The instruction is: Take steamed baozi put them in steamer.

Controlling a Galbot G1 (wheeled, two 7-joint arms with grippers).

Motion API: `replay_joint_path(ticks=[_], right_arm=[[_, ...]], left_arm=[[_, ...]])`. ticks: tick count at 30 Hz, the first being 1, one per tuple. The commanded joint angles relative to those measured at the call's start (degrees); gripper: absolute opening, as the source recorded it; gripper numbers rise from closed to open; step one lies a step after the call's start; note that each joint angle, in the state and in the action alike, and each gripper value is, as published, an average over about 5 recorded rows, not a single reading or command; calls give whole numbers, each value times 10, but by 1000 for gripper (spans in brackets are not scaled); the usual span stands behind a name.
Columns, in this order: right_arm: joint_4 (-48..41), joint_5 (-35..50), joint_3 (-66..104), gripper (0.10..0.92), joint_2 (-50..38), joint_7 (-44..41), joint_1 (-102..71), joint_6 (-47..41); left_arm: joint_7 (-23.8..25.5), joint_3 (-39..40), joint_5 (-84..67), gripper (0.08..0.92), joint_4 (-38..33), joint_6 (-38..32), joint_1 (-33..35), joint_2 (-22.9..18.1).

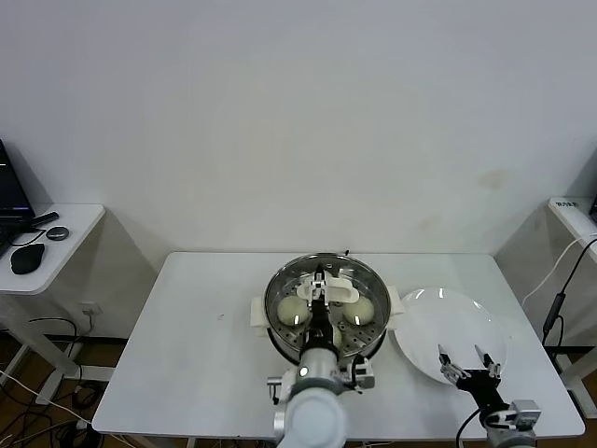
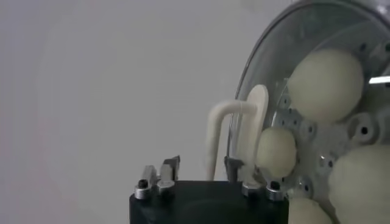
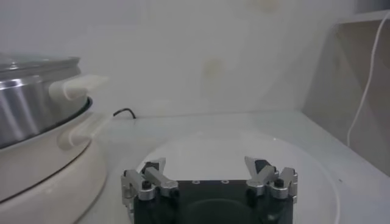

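Steel steamer (image 1: 326, 313) holds the baozi (image 1: 292, 310), glass lid (image 2: 286, 73) on. Left gripper (image 1: 319, 286) open at lid handle (image 1: 328, 287); right gripper (image 1: 467, 363) open, empty over plate (image 1: 424, 327). Next: retract.

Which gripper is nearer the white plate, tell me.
Right. The right gripper hovers open over the white plate's near edge; the left gripper is over the steamer, beside the plate, at the glass lid.
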Motion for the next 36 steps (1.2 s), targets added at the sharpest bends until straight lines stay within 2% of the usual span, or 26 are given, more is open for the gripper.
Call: replay_joint_path(ticks=[1, 5, 9, 13, 17, 22, 27, 31, 36], right_arm=[[6, 0, 1, 823, -1, 0, -2, -5], [13, 4, 1, 823, -5, -4, -9, -1], [14, 12, -1, 823, -12, -9, -16, 21], [23, -6, 5, 823, -9, -33, -23, 35], [50, -11, -5, 823, -4, -21, -30, 17], [65, -11, -20, 823, -3, -10, -45, 16], [75, -17, -29, 823, -9, -12, -65, 21], [79, -20, -29, 823, -9, -10, -70, 24], [80, -50, -29, 823, 5, -10, -72, 29]], left_arm=[[14, -18, -28, 722, -146, 0, 65, 31], [-35, -84, -119, 806, -219, -35, 112, 61], [-66, -161, -211, 821, -288, -70, 179, 97], [-121, -233, -340, 823, -338, -89, 240, 96], [-206, -349, -544, 823, -313, -186, 282, 70], [-226, -467, -735, 823, -224, -318, 330, 53], [-241, -465, -806, 823, -193, -351, 389, 46], [-240, -426, -814, 823, -198, -340, 434, 40], [-244, -403, -814, 823, -189, -320, 454, 31]])
